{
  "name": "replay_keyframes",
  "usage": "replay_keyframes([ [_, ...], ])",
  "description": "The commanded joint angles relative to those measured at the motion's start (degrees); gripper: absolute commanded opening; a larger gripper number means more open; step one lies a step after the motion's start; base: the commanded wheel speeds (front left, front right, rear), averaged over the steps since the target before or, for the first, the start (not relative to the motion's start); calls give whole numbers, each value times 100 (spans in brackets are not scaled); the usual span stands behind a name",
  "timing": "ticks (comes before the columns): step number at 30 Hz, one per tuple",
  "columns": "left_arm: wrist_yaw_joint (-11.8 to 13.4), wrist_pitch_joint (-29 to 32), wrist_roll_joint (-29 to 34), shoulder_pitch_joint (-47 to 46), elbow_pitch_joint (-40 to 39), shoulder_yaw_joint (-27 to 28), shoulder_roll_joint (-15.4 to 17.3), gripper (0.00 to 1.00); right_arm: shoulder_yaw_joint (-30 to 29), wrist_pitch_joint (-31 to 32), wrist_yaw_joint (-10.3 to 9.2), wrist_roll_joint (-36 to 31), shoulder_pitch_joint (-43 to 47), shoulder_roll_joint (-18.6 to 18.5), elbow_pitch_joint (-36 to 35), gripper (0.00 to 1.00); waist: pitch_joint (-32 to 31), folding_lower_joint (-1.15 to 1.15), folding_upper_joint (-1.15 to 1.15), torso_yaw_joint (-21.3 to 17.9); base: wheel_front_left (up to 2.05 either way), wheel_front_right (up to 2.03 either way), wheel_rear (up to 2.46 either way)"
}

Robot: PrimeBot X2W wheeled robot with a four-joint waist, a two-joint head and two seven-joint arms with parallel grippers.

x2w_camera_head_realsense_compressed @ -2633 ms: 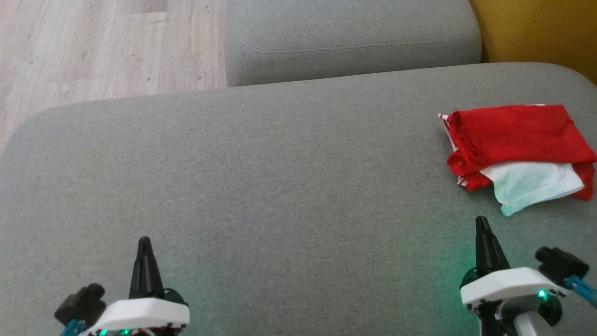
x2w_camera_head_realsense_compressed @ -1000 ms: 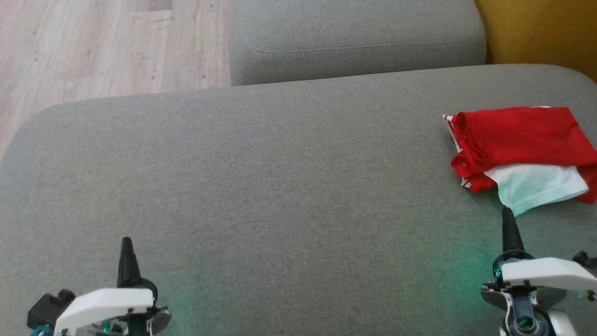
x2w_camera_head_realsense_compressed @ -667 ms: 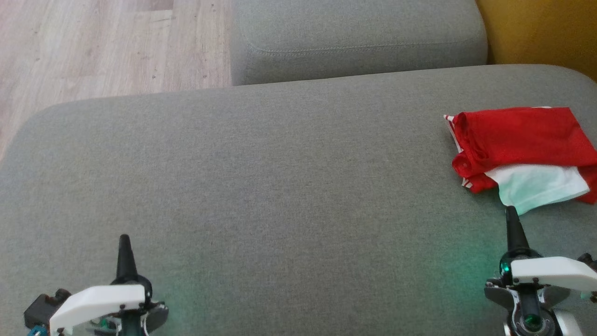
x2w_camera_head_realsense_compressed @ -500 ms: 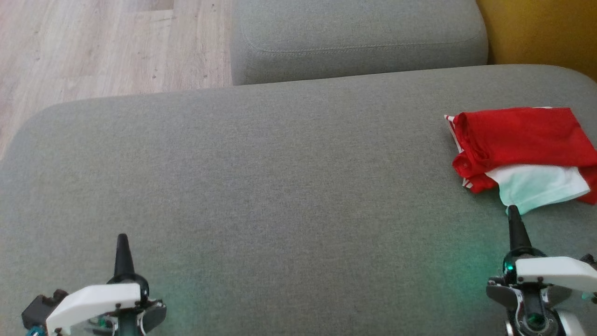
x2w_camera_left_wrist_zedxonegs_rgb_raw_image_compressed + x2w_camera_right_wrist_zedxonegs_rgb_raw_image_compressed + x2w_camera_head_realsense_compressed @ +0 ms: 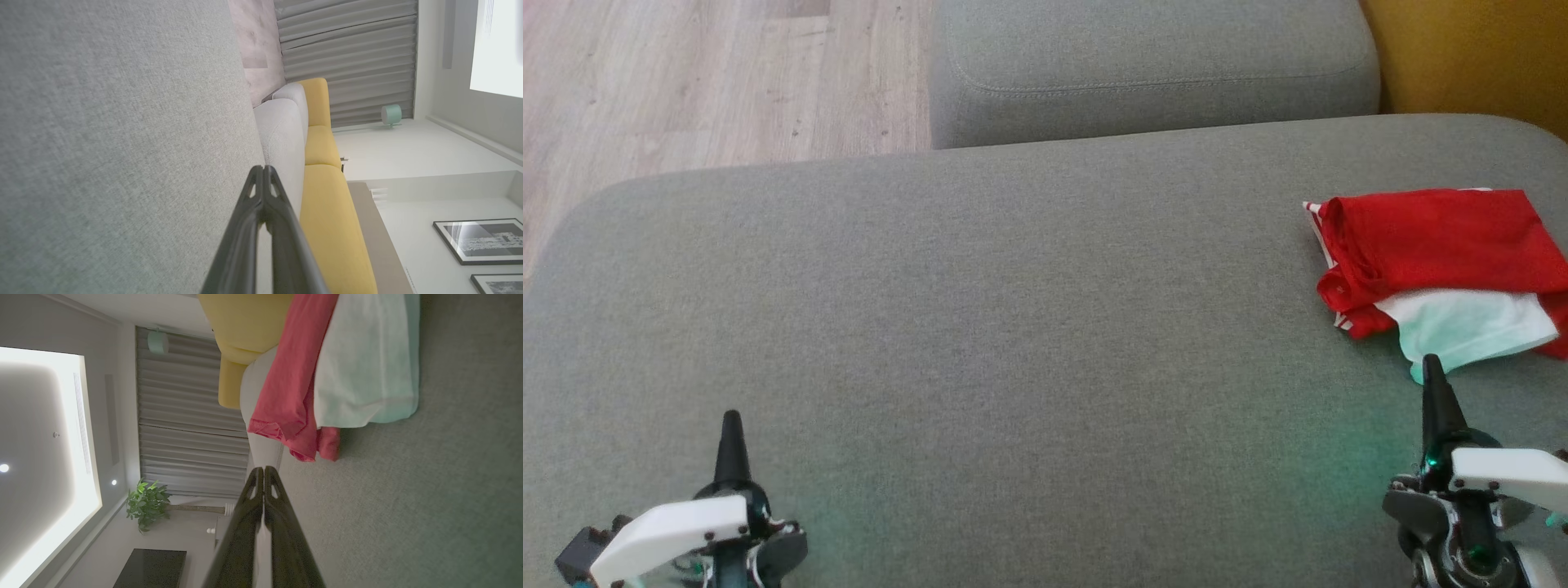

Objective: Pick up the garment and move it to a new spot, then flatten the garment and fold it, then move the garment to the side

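Observation:
The garment [image 5: 1433, 237] is red with a white part, folded into a compact bundle at the far right of the grey sofa cushion [image 5: 1013, 343]. The right wrist view shows the garment [image 5: 327, 384] lying ahead of the fingers. My right gripper [image 5: 1431, 365] is shut and empty, its tip just short of the garment's white front corner; its fingers [image 5: 263, 473] meet at the tip. My left gripper [image 5: 731, 418] is shut and empty low at the left, far from the garment, and its fingers [image 5: 263, 171] also press together.
A second grey cushion [image 5: 1152, 65] lies behind the main one. Wooden floor [image 5: 686, 82] runs along the far left edge. A yellow sofa part [image 5: 1478, 57] stands at the back right. The cushion's middle is bare fabric.
Both arms have shifted a little sideways and rolled, so the white housings stand differently. The garment has not moved. The camera has shifted slightly.

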Motion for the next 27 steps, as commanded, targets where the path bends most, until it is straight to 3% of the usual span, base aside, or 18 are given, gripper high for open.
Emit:
replay_keyframes([
  [1, -63, 65, -158, -347, -207, 223, 39, 0, 65, 64, -4, 198, -311, -27, -257, 0, 0, 0, 0, 3, 0, 0, 0],
  [16, -141, 300, -926, -408, -211, 375, 44, 0, -47, 292, -4, 1070, -325, -28, -384, 0, 2, 0, 0, 24, 0, 0, 0],
  [27, -141, 300, -926, -408, -211, 374, 44, 0, -47, 292, -4, 1070, -325, -28, -384, 0, 2, 0, 0, 24, 0, 0, 0],
])
